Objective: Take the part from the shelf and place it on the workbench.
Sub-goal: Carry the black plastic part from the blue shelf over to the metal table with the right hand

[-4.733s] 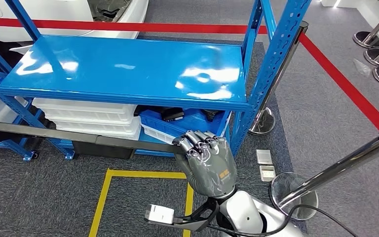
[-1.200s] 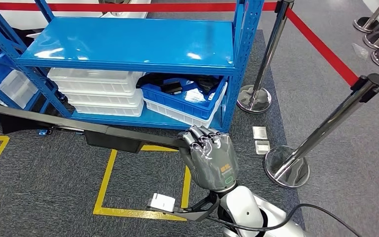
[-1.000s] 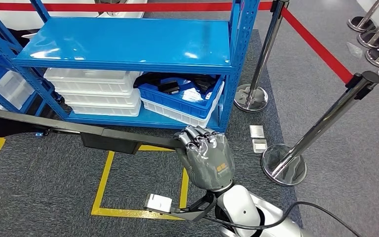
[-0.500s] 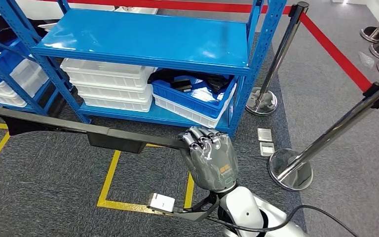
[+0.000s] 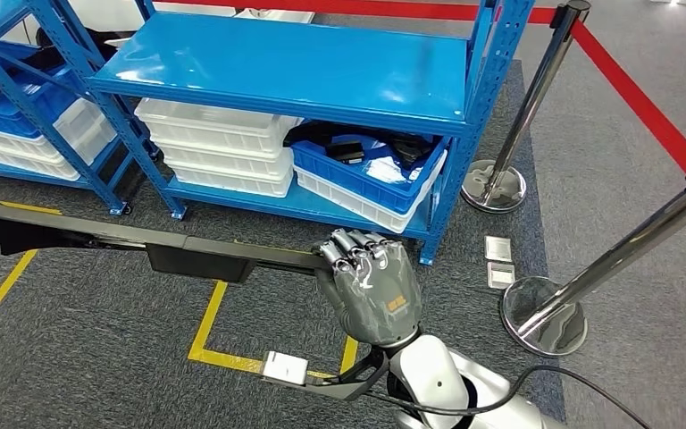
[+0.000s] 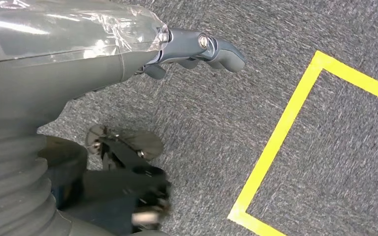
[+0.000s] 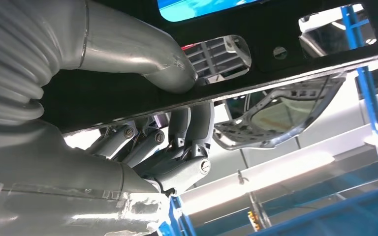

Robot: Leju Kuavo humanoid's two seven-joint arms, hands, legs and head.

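Observation:
The part (image 5: 143, 243) is a long, flat black piece with a thicker block near its middle. It hangs level over the grey carpet in front of the blue shelf (image 5: 295, 71). My right hand (image 5: 371, 286) grips its right end, fingers curled over the top edge. From the right wrist view, the part (image 7: 285, 49) crosses the picture with the thumb on one face and the fingers (image 7: 187, 142) wrapped round the other. My left hand (image 6: 128, 54) hangs over the carpet, fingers loosely out and holding nothing.
White trays (image 5: 223, 147) and a blue bin (image 5: 366, 179) of dark items sit on the low shelf level. Chrome stanchions (image 5: 536, 98) (image 5: 625, 250) with a red belt (image 5: 634, 89) stand to the right. Yellow floor tape (image 5: 210, 313) marks the carpet below the part.
The whole picture has shifted, so the camera has moved: the shelf now lies further right and more shelving shows at the left. My right hand still holds the part level.

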